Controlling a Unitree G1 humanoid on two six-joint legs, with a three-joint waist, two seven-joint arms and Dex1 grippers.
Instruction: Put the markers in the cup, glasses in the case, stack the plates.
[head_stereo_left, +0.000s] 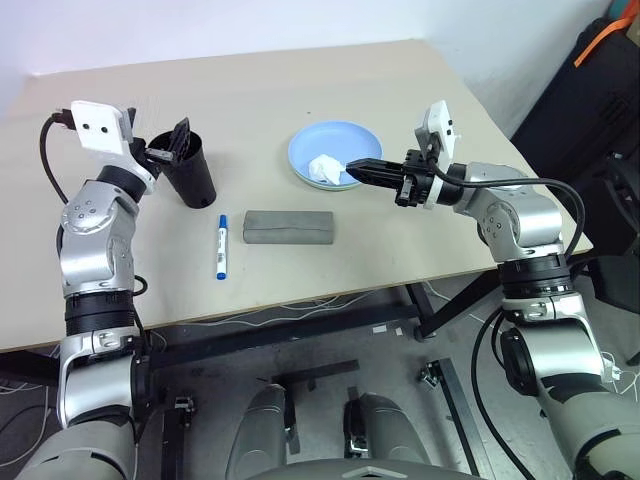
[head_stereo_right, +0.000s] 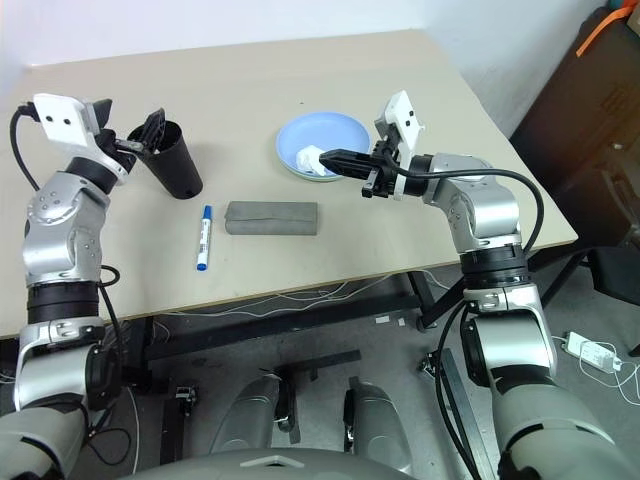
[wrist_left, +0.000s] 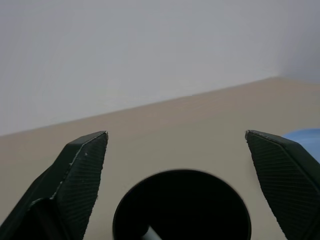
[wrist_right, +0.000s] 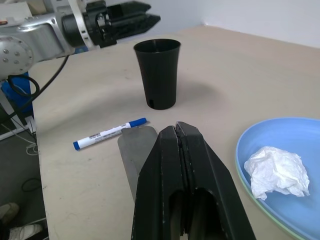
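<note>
the black cup (head_stereo_left: 192, 170) stands upright; the blue-capped marker (head_stereo_left: 221, 246) lies beside the closed grey case (head_stereo_left: 288, 227); the blue plate (head_stereo_left: 335, 153) is stacked on green.

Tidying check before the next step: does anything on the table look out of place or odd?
Yes. A crumpled white tissue lies in the light blue plate, which sits on the mint green one, only a sliver showing in the right wrist view. The blue-capped marker lies on the table beside the grey case, not in the black cup.
</note>
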